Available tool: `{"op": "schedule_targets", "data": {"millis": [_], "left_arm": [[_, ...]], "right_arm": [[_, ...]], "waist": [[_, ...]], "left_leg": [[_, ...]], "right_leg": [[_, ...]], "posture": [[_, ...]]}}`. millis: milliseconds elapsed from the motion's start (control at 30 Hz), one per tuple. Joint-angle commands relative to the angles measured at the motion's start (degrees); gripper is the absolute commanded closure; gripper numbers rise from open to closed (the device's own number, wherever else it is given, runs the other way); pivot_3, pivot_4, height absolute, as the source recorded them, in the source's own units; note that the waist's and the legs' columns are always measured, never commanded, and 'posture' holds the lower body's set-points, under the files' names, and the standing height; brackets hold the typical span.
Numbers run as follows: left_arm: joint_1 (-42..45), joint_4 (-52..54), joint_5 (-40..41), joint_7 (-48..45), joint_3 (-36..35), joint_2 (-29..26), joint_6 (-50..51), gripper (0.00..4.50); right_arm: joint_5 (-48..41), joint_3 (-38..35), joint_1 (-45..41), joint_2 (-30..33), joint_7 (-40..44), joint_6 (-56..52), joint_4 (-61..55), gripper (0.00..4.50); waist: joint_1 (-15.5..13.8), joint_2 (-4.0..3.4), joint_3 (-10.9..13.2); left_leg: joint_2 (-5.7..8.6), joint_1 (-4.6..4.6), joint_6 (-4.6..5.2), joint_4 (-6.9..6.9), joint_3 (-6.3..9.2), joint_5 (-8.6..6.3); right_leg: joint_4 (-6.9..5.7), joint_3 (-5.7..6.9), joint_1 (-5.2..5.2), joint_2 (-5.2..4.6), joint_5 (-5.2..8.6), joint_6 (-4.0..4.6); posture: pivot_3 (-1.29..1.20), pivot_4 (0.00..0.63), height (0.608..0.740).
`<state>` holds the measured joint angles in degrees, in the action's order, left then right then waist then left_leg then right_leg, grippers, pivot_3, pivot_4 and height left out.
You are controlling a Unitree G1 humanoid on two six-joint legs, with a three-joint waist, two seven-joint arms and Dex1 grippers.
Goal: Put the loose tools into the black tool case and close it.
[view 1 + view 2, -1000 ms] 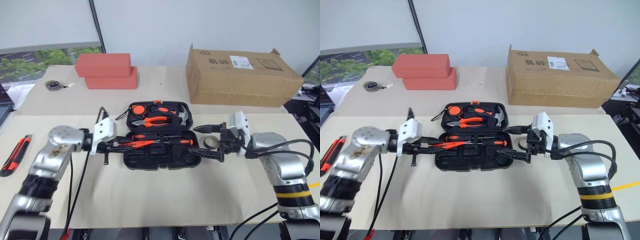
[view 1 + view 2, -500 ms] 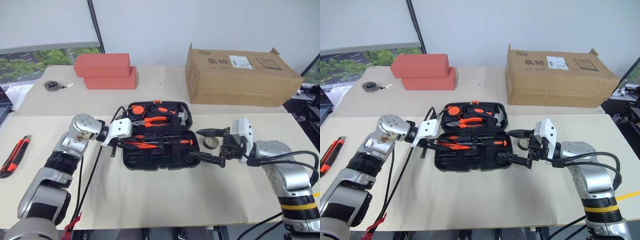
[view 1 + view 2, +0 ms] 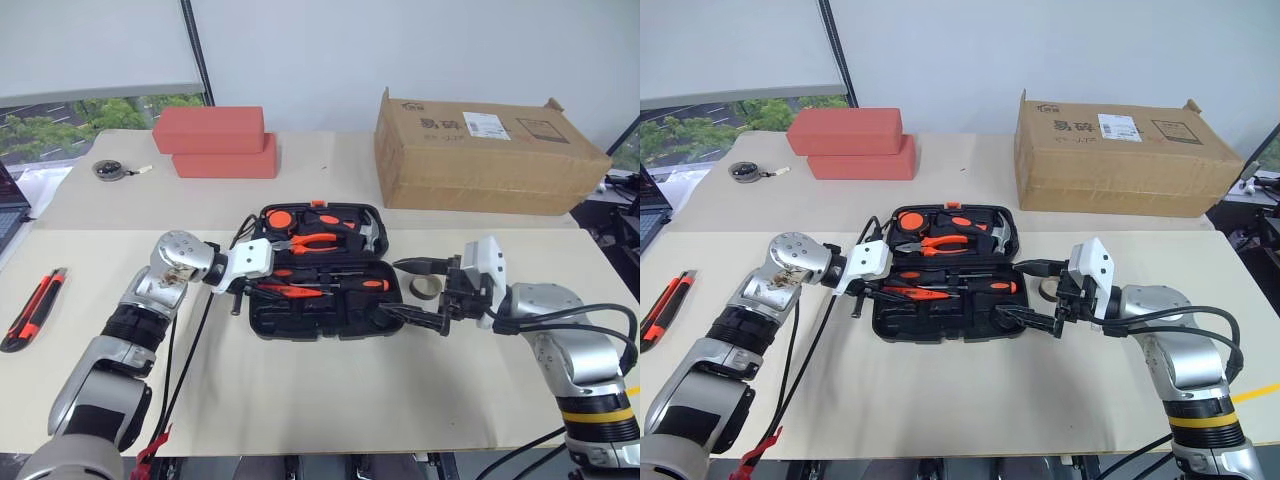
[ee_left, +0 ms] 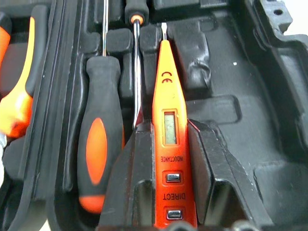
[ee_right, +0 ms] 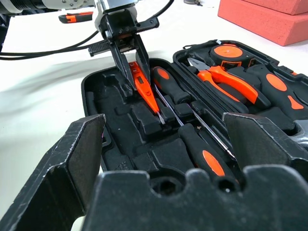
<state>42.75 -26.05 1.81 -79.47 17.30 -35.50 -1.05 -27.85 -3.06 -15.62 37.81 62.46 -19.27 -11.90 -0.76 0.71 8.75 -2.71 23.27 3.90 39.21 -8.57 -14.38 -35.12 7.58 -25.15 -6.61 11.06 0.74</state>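
The black tool case (image 3: 322, 322) lies open in the middle of the table. Two black-and-orange screwdrivers (image 4: 98, 144) (image 5: 207, 162) rest in its near half. My left gripper (image 4: 168, 127) is shut on the slim orange tester screwdriver (image 3: 290, 291), which it holds low over that half beside the screwdrivers, tip pointing right. My right gripper (image 3: 412, 292) stands open at the case's right edge. The small tape roll (image 3: 425, 287) lies on the table beside its fingers. A black-and-orange utility knife (image 3: 32, 310) lies far left near the table edge.
Orange-handled pliers (image 3: 312, 241), a hammer (image 3: 368, 236) and a round orange tape measure (image 3: 279, 217) fill the case's far half. Behind stand a cardboard box (image 3: 485, 150) and stacked red blocks (image 3: 215, 142). A small dark reel (image 3: 107, 170) lies at the back left.
My left gripper has lowered the tester over the case's near half. The right gripper has stayed open in place.
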Motion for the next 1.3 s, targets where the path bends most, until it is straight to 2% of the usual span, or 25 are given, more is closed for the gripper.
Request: {"op": "schedule_targets", "data": {"millis": [33, 300, 333, 600, 633, 833, 967, 1000, 1033, 1067, 1300], "left_arm": [[0.89, -0.14, -2.57, -0.56, 2.04, 0.33, -1.1, 4.01], [1.6, 1.38, -1.78, -2.41, 1.86, 0.68, 3.24, 4.01], [1.42, 1.81, -1.48, -2.32, 1.67, 0.87, 3.74, 3.01], [1.34, 4.82, 2.54, -0.4, -3.15, 1.12, 6.92, 0.19], [1.3, 6.06, 3.86, -0.34, -4.23, 0.91, 8.37, 0.08], [-0.44, 16.53, 11.54, 5.2, -12.62, 0.23, 19.01, 0.08], [-4.57, 25.18, 13.9, 14.32, -17.16, 2.11, 24.78, 1.07], [-5.72, 26.81, 13.8, 16.03, -17.26, 2.57, 25.85, 1.07], [-7.78, 29.03, 13.47, 17.95, -16.88, 3.1, 27.11, 1.76], [-9.75, 30.68, 12.96, 19.36, -16.28, 3.45, 27.88, 1.83], [-17.92, 34.67, 9.7, 27.04, -11.58, 4.51, 31.43, 4.41]], "right_arm": [[-0.82, -0.83, -1.24, 0.19, -0.02, 0.98, -1.19, 0.0], [-0.67, -1.24, 0.46, 0.04, -1.27, 1.32, -2.87, 0.0], [-0.67, -1.19, 0.68, 0.04, -1.36, 1.38, -3.0, 0.0], [-0.71, -0.74, -0.19, 0.29, -0.87, 1.3, -2.0, 0.0], [-0.65, -0.62, -0.4, 0.31, -0.65, 1.38, -1.76, 0.0], [-0.32, 0.23, -1.06, -0.31, -0.15, 1.66, -1.13, 0.0], [-0.28, 0.65, -1.01, -0.77, 0.05, 1.84, -1.04, 0.0], [-0.28, 0.68, -0.97, -0.81, 0.1, 1.86, -1.05, 0.0], [-0.24, 0.79, -1.05, -0.89, 0.16, 1.94, -0.9, 0.0], [-0.2, 0.91, -1.16, -0.96, 0.25, 2.05, -0.73, 0.0], [-0.02, 1.89, -2.16, -1.5, 0.48, 2.82, 0.34, 0.0]], "waist": [[0.03, 0.0, 0.0], [-0.03, 0.0, 0.0], [-0.05, 0.0, 0.0], [0.02, 0.0, 0.0], [0.02, 0.01, 0.0], [0.11, 0.0, 0.0], [0.12, 0.0, 0.0], [0.12, 0.0, 0.0], [0.12, 0.0, 0.0], [0.13, 0.0, 0.0], [-0.11, 0.01, 0.01]], "left_leg": [[0.0, -0.01, 0.01, 0.0, 0.0, -0.01], [-0.01, -0.03, 0.03, 0.0, 0.03, -0.01], [-0.01, -0.03, 0.01, 0.0, 0.02, 0.0], [0.03, -0.03, -0.06, 0.09, -0.04, 0.05], [0.02, -0.02, 0.05, 0.1, 0.0, 0.03], [0.0, -0.06, 0.09, 0.12, 0.09, 0.07], [0.0, -0.08, 0.04, 0.12, 0.09, 0.1], [0.0, -0.08, 0.02, 0.12, 0.09, 0.11], [0.01, -0.08, -0.06, 0.13, 0.07, 0.16], [0.02, -0.08, -0.15, 0.13, 0.07, 0.22], [0.05, -0.13, -0.17, 0.13, 0.07, 0.23]], "right_leg": [[-0.02, -0.01, 0.0, 0.0, 0.0, 0.0], [-0.09, -0.02, -0.01, 0.04, 0.0, 0.0], [-0.08, -0.02, -0.01, 0.04, 0.0, 0.0], [-0.11, -0.21, -0.01, 0.05, -0.01, -0.03], [-0.14, -0.23, -0.01, 0.07, -0.02, -0.04], [-0.3, -0.36, -0.03, 0.13, -0.03, -0.06], [-0.31, -0.41, -0.01, 0.14, -0.03, -0.05], [-0.31, -0.41, 0.0, 0.14, -0.03, -0.05], [-0.32, -0.44, 0.0, 0.14, -0.03, -0.05], [-0.32, -0.44, 0.01, 0.14, -0.03, -0.06], [-0.35, -0.49, 0.03, 0.14, -0.04, -0.07]], "posture": [[0.0, 0.15, 0.712], [0.0, 0.15, 0.712], [0.0, 0.15, 0.712], [0.0, 0.15, 0.712], [0.0, 0.15, 0.712], [0.0, 0.15, 0.712], [0.0, 0.15, 0.712], [0.0, 0.15, 0.712], [0.0, 0.15, 0.712], [0.0, 0.15, 0.712], [0.0, 0.15, 0.712]]}}
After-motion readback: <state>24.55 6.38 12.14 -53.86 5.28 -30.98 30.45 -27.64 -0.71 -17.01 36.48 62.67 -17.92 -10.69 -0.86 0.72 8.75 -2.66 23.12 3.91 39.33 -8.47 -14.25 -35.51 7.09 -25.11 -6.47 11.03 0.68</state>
